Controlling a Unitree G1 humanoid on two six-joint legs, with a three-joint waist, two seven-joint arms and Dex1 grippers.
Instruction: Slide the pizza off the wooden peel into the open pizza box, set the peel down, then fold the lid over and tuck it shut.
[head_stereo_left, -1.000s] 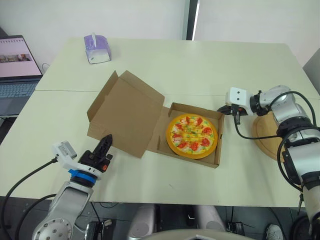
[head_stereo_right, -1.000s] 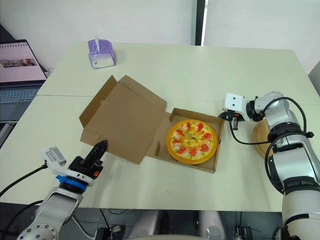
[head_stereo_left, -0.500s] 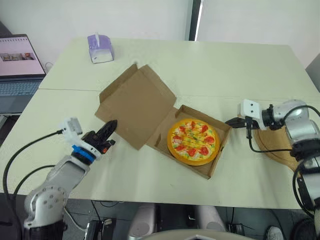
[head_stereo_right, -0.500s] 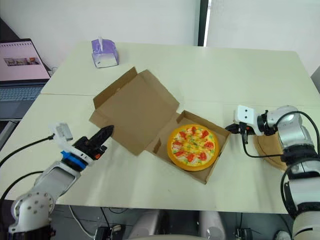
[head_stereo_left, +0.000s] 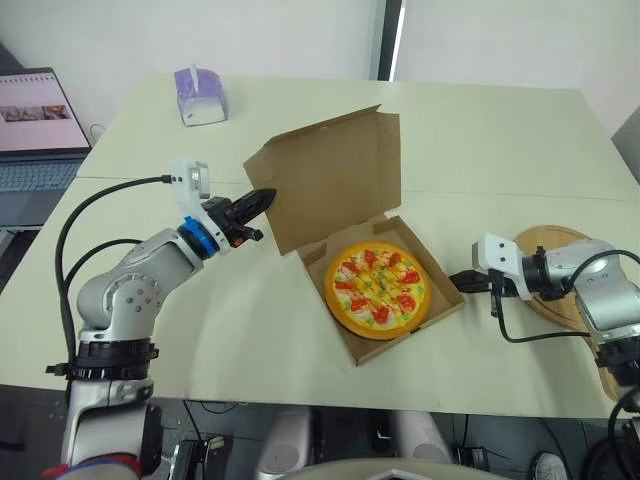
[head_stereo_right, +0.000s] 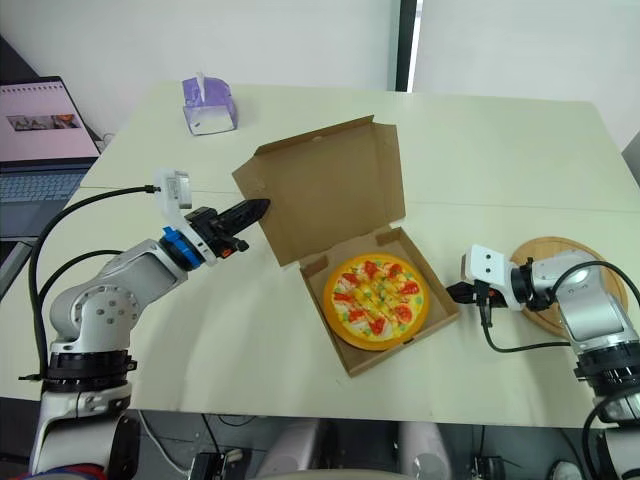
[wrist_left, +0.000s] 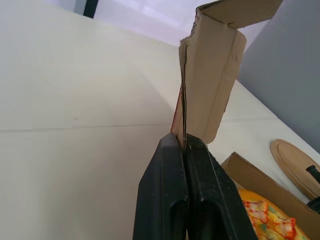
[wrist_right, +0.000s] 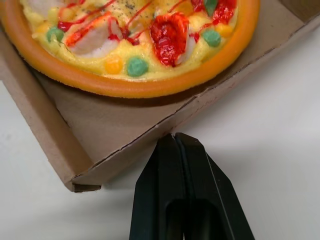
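I see the pizza (head_stereo_left: 378, 288) lying flat inside the base of the pizza box (head_stereo_left: 410, 335), which sits skewed near the middle of the table (head_stereo_left: 480, 130). The lid (head_stereo_left: 335, 180) stands raised on the base's far-left side, steeply tilted and close to upright, with its brown inner face turned toward the pizza.

My left gripper (head_stereo_left: 262, 200) reaches in from the left at the lid's left edge. In the left wrist view its 2 fingers are pinched together with the edge of the cardboard caught between them.

My right gripper (head_stereo_left: 455, 281) sits low at the box's right corner. Its 2 fingers are pressed together with nothing between them, and in the right wrist view the tips meet the outside of the base wall.

The wooden peel (head_stereo_right: 570, 250) lies flat on the table at the right, partly under my right arm and apart from the box.

A purple tissue box (head_stereo_left: 200, 95) stands at the far left, and an open laptop (head_stereo_left: 35, 130) sits beyond the table's left edge.
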